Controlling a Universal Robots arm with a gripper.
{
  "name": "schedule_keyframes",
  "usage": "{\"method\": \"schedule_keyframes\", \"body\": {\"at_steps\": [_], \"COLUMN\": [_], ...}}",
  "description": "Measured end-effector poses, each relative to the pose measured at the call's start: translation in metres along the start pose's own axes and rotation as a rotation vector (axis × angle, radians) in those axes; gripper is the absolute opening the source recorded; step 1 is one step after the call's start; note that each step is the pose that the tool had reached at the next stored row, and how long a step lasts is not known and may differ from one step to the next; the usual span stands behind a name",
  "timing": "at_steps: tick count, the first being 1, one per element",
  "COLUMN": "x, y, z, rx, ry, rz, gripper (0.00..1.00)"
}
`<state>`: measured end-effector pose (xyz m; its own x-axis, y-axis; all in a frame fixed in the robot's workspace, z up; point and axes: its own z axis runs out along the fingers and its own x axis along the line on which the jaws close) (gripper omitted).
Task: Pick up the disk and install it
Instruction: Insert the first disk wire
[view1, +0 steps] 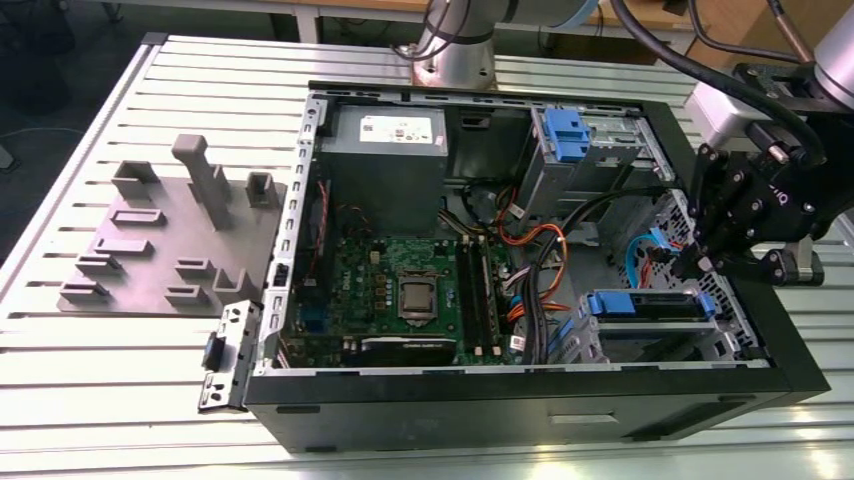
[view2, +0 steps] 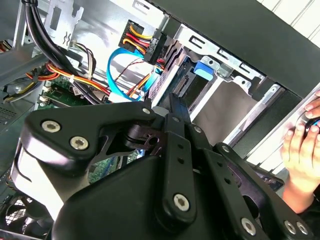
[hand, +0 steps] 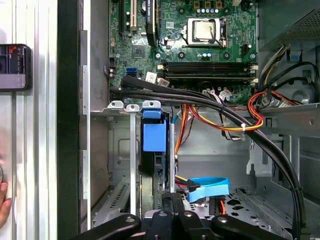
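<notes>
Disk (hand: 154, 137) sits bayed just beyond end effector (hand: 172, 207).

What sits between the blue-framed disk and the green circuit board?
In the first wrist view, black cables and orange wires cross between the disk and the circuit board.

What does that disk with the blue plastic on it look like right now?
The disk sits in a metal bay at the front corner of the open computer case, on the exterior view's right. A blue plastic frame with a tab caps its edge; the body looks dark and metallic. The gripper hangs just beside it. Whether they touch is unclear.
</notes>
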<state>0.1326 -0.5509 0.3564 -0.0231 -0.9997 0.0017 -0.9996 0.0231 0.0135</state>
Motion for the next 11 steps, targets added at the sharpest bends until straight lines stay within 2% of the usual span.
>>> {"method": "schedule_keyframes", "body": {"at_steps": [6, 11], "x": [-0.0098, -0.0107], "y": [-0.0037, -0.0085], "z": [-0.0001, -0.0001], "rx": [0.0, -0.0001], "ry": [0.0, 0.0], "rz": [0.0, 0.0], "gripper": [0.11, 0.11]}}
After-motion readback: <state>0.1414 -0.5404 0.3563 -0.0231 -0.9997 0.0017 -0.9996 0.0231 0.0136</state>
